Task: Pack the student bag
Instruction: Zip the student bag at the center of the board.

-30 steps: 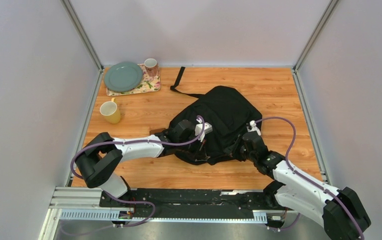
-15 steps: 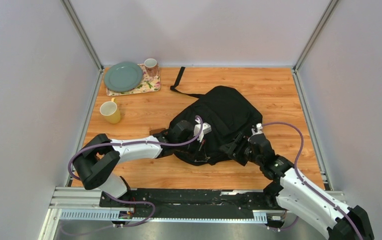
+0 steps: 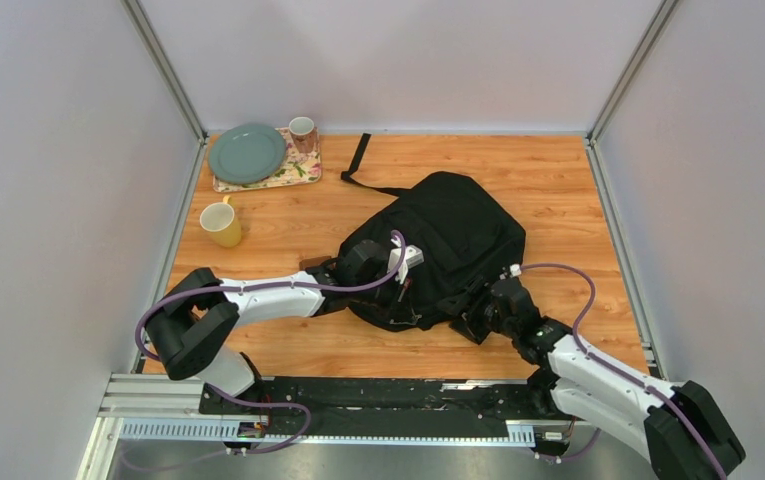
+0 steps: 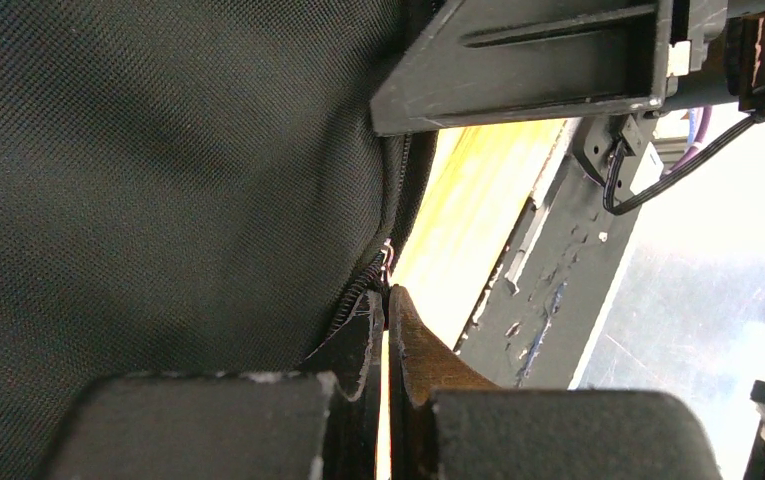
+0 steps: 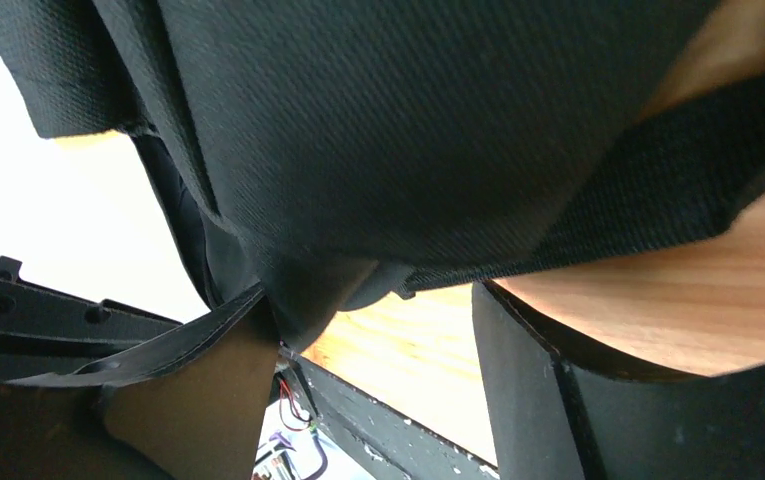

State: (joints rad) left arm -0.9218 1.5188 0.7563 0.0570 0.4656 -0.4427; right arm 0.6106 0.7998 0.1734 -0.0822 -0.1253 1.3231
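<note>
The black bag [image 3: 453,235] lies in the middle of the desk [image 3: 568,180], nearer the front edge. The left claw [image 4: 386,305] is shut tight, its tips right at the bag's zip [image 4: 356,295]. The right claw [image 5: 373,300] is wide open at the bag's front right side, with cloth hanging between its fingers.

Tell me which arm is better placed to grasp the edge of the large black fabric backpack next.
Right. The right hand is open, with the edge of the black fabric backpack between its fingers. The left hand is shut at the zipper, so it looks busy there.
</note>
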